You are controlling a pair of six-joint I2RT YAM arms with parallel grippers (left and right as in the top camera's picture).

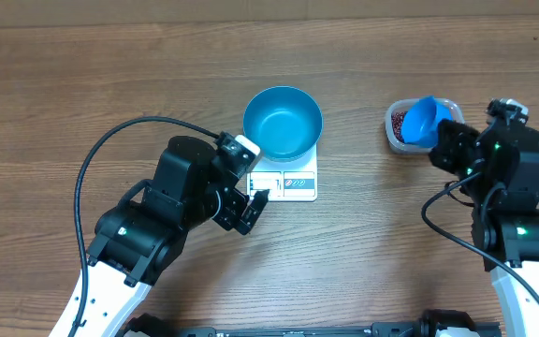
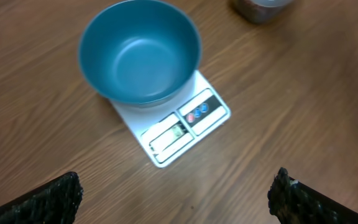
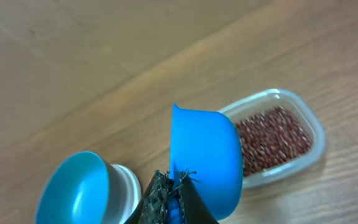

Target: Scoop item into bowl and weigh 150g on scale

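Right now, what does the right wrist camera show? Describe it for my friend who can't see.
The right gripper, shut, holds a blue scoop by its handle in front of a clear tub of red-brown beans. Lower left, a blue bowl sits on a white scale.

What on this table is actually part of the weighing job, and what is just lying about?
In the job: blue bowl, white scale under it, red-brown beans, clear tub, blue scoop gripped by the right end effector.
Lying about: nothing.
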